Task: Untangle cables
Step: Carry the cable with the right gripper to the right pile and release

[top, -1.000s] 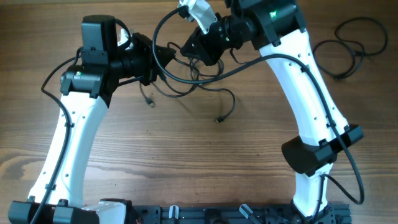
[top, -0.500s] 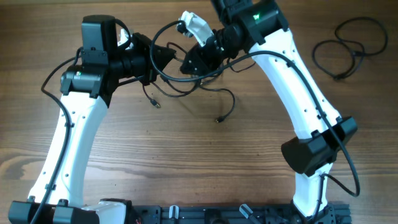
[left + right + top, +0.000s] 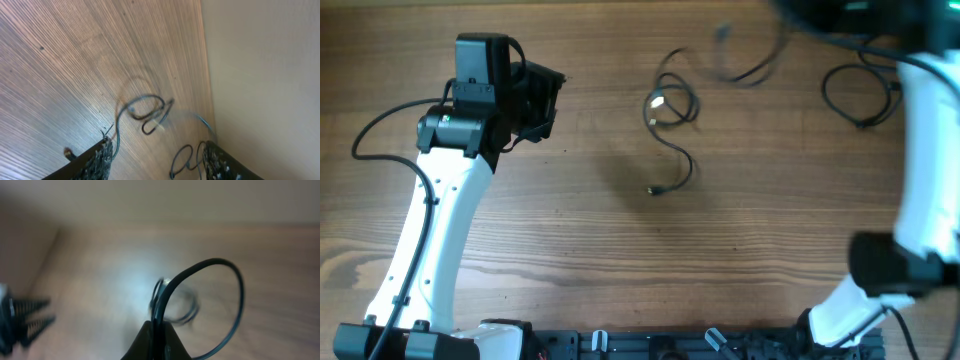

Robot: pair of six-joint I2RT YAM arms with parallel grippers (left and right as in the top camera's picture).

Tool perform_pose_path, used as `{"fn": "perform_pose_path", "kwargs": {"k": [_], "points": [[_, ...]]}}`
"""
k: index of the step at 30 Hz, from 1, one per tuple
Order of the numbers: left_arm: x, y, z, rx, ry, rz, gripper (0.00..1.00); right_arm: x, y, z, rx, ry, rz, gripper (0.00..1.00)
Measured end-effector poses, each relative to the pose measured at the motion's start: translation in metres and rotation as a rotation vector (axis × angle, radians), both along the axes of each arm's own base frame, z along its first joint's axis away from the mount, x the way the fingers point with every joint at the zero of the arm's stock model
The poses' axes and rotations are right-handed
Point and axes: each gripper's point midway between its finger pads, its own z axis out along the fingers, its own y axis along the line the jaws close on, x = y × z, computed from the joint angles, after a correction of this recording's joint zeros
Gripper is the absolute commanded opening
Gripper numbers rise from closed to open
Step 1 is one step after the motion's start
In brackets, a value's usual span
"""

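The right end effector [image 3: 157, 336] is pinched fully closed on a loop of thin black cable [image 3: 241, 292] that arcs up and round from its fingertips. From overhead the right arm [image 3: 925, 180] is blurred at its top, and a smeared strand [image 3: 745, 68], probably the same cord, hangs above the bench [image 3: 570, 240], so the step in hand reads as drawing one cable clear of the rest. The left end effector [image 3: 157, 148] stands partly open with nothing between its fingers, well to the left of the small coil [image 3: 660, 103], which lies on the wood with its tail curling down to a plug end [image 3: 653, 190]. Whether the lifted strand is joined to that coil cannot be told (the blur hides any link). To do this well, the pull should be slow and high enough for the free end to slide out rather than cinch. If the coil starts to drag, the left end effector would do best to come down and pin it. The freed cable is best laid apart from the loose loop [image 3: 865, 95] at the right edge, or a fresh tangle may form.
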Motion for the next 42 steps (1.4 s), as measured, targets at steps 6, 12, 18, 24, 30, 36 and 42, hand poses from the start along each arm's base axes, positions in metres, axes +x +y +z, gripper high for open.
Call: {"fn": "perform_pose_path", "kwargs": {"k": [6,12,18,24,30,36,42], "points": [[0.002,0.008,-0.001,0.09,-0.028,-0.033,0.61,-0.062,-0.168,0.082,0.063,-0.167,-0.507,0.04],[0.004,0.008,-0.009,0.11,-0.014,-0.049,0.61,-0.065,-0.253,0.031,0.063,-0.005,-0.798,0.04],[0.005,0.008,-0.011,0.113,-0.011,-0.052,0.61,-0.044,-0.313,-0.081,0.036,0.308,-1.046,0.04],[0.003,0.008,-0.012,0.114,-0.002,-0.053,0.7,-0.047,-0.346,-0.173,0.031,0.565,-1.155,0.97],[0.001,0.009,-0.014,0.122,0.008,-0.062,0.73,-0.042,-0.331,-0.19,0.11,0.619,-1.047,0.93],[0.0,0.009,-0.015,0.185,-0.016,-0.138,0.73,-0.013,-0.237,-0.132,0.111,0.443,-0.614,0.93],[-0.003,0.007,-0.017,0.315,-0.067,-0.313,0.85,-0.012,-0.061,-0.104,-0.013,0.379,-0.079,0.93]]}}
